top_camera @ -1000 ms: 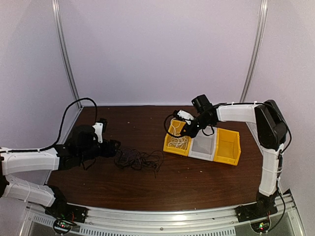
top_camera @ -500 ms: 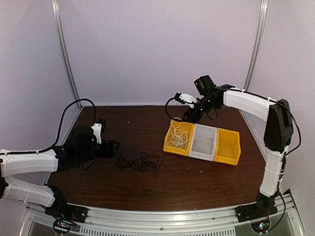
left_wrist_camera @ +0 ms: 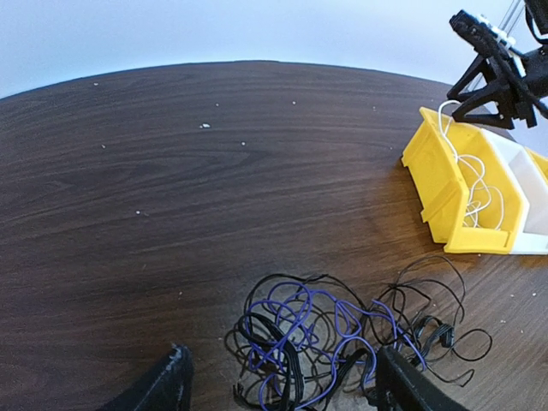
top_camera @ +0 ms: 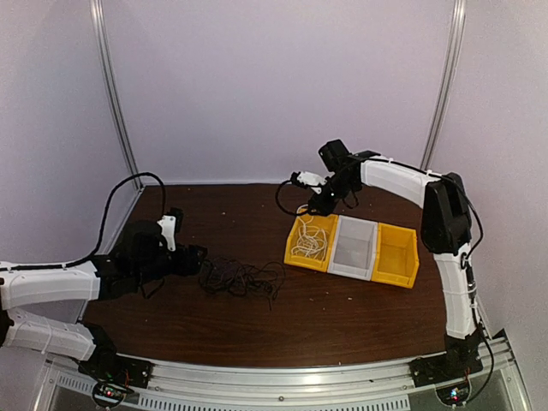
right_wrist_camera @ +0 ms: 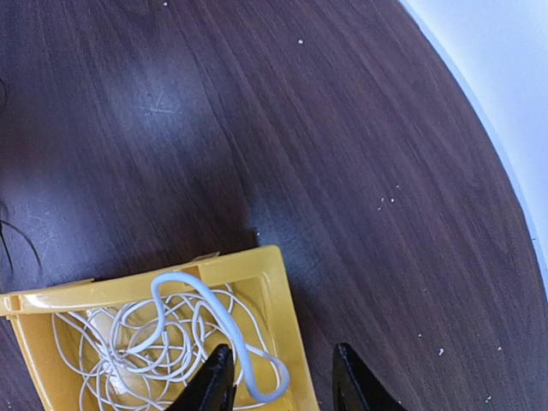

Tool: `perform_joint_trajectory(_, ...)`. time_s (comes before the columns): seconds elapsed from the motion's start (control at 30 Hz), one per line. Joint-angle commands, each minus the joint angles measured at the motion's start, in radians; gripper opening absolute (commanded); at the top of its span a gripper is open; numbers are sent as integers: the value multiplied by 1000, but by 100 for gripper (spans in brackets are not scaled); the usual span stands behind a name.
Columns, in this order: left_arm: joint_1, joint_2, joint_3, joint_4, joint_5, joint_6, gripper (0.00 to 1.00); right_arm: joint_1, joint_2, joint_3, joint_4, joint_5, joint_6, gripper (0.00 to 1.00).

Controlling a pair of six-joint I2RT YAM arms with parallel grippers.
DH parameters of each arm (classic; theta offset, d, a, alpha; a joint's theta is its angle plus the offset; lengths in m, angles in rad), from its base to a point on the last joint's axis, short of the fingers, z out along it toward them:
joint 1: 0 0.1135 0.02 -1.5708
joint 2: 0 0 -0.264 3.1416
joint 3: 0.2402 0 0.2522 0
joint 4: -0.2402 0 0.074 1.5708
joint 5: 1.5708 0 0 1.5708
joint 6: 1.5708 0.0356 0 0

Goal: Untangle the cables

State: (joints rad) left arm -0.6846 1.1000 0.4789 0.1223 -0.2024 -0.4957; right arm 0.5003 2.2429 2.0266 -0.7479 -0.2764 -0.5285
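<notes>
Fingers of the right gripper spread apart, holding nothing; in the right wrist view the two dark tips hang over the far end of the yellow bin, with a loop of white cable lying between and below them. Whether the tips touch the loop cannot be told. Rest of the white cable sits coiled loosely inside that bin, one loop arching up over its rim.

Top view: right arm reaches out high above the table, right gripper poised above the far edge of the yellow bin. This bin is the leftmost of a row of three joined bins: next a white bin, then a second yellow bin. White cable visible as a pale tangle in the leftmost one.

Left gripper low at the table, fingers parted, one tip on either side of the near edge of the dark cable clump. Nothing pinched between them. Clump is a knot of black and bluish-purple cords on the dark wood table, with thin black loops straggling out toward the bins. In the top view the clump lies just right of the left gripper, its loops reaching almost to the bins.
</notes>
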Motion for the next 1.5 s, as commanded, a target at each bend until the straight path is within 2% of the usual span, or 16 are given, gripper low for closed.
perform_joint_trajectory(0.0, -3, -32, -19, 32, 1, -15, 75, 9, 3, 38, -32, 12, -7, 34)
perform_joint_trajectory(0.07, -3, -34, -25, 35, -3, -18, 75, 9, 2, 31, -30, 9, -5, 15)
perform_joint_trajectory(0.13, -3, -31, -26, 38, -3, -19, 75, 9, -8, 16, -24, 9, 1, 0)
perform_joint_trajectory(0.37, -3, -11, -20, 49, 2, -14, 75, 17, -91, -116, -7, -30, 22, 0)
perform_joint_trajectory(0.63, -3, 11, -13, 65, 12, -11, 75, 49, -89, -213, -80, 37, -26, 0)
perform_joint_trajectory(0.93, -3, 35, 42, 30, 45, 0, 74, 62, -66, -171, -113, 47, 11, 0)
perform_joint_trajectory(0.97, -3, 30, 46, 16, 39, 5, 74, 62, -89, -177, -118, 47, 13, 1)
perform_joint_trajectory(1.03, -3, 16, 50, -10, 26, 8, 74, 65, -143, -197, -122, 51, 17, 10)
perform_joint_trajectory(1.07, -3, 10, 49, -20, 24, 7, 75, 68, -173, -211, -125, 59, 21, 19)
perform_joint_trajectory(1.17, -3, 9, 49, -49, 33, -8, 75, 79, -263, -232, -131, 87, 46, 55)
perform_joint_trajectory(1.2, -3, 14, 46, -50, 42, -14, 74, 83, -294, -242, -122, 92, 57, 64)
perform_joint_trajectory(1.23, -2, 20, 42, -50, 52, -21, 73, 91, -324, -251, -111, 87, 60, 68)
perform_joint_trajectory(1.33, -3, 42, 28, -35, 84, -44, 73, 133, -389, -285, -91, 39, 33, 71)
perform_joint_trajectory(1.47, -2, 63, 13, -6, 140, -55, 73, 229, -424, -379, -24, -44, -38, 67)
